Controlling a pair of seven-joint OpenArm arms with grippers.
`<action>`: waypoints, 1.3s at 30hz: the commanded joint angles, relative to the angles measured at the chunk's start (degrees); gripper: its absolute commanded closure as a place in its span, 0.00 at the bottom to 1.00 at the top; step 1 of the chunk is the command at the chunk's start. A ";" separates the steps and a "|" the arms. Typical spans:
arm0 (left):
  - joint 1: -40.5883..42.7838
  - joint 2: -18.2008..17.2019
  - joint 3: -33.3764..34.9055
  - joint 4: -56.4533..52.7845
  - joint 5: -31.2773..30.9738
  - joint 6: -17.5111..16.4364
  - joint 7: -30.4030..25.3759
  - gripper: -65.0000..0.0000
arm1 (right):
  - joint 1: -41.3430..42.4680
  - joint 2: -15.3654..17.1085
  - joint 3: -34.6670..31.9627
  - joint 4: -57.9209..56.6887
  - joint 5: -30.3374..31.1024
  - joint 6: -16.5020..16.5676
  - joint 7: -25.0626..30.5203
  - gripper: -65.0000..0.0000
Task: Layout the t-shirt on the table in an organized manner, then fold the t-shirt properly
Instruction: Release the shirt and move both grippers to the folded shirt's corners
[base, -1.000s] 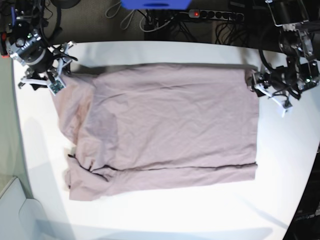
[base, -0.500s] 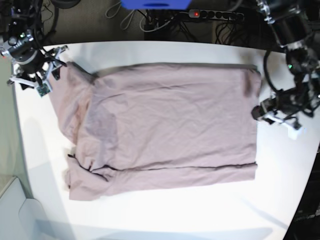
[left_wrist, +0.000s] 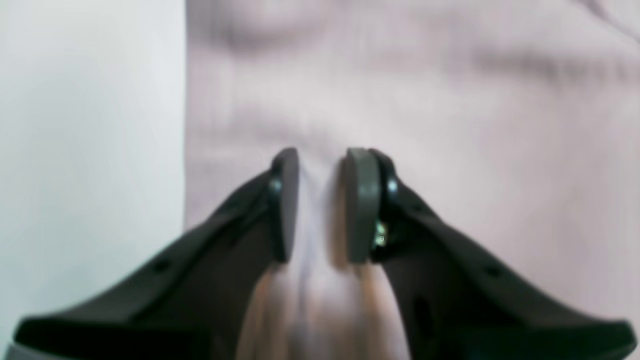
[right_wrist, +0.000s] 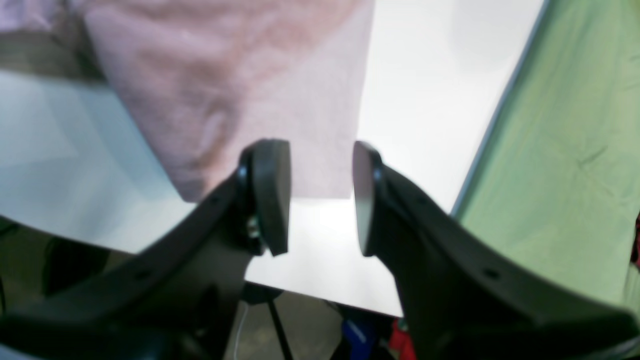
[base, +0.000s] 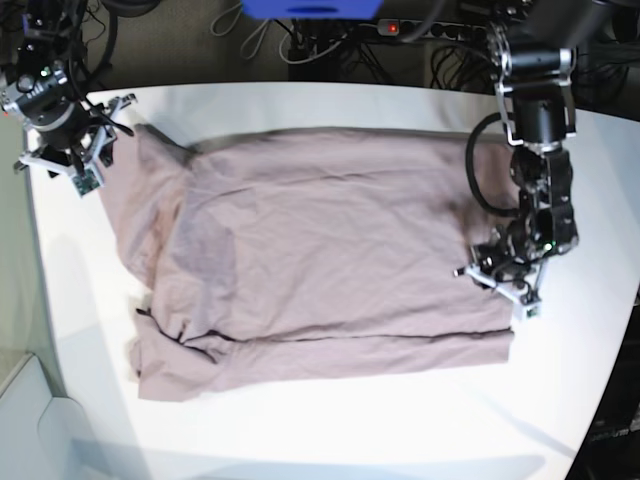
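Note:
The mauve t-shirt (base: 330, 250) lies spread flat on the white table (base: 350, 430), with its lower strip folded over along the front. My left gripper (base: 498, 285) hovers over the shirt's lower right edge. In the left wrist view this gripper (left_wrist: 322, 200) is open by a narrow gap, with blurred shirt cloth (left_wrist: 450, 100) under it and bare table (left_wrist: 90, 125) to the left. My right gripper (base: 88, 150) is at the table's far left, beside the shirt's upper left sleeve. In the right wrist view it (right_wrist: 320, 195) is open and empty, just short of the sleeve (right_wrist: 240, 75).
A power strip (base: 430, 30), cables and a blue object (base: 310, 8) lie behind the table's back edge. A green cloth (right_wrist: 565, 150) hangs beyond the table edge by my right gripper. A white bin (base: 30, 420) sits at the lower left.
My left gripper has moved from beyond the shirt's upper right corner down and inward over its lower right edge. My right gripper moved only slightly left beside the sleeve, then stayed.

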 joint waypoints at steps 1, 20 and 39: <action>-1.76 -0.05 -0.25 -3.32 2.91 1.16 0.83 0.74 | 0.17 0.54 0.36 0.91 0.18 -0.47 0.97 0.72; -10.02 -1.63 -2.88 11.54 -14.41 1.16 2.50 0.74 | -2.64 -0.87 6.34 1.00 0.18 -0.47 0.88 0.71; 33.14 -2.07 -25.12 47.14 -20.13 0.81 13.05 0.63 | -3.96 -11.33 6.34 1.00 0.27 -0.47 0.88 0.52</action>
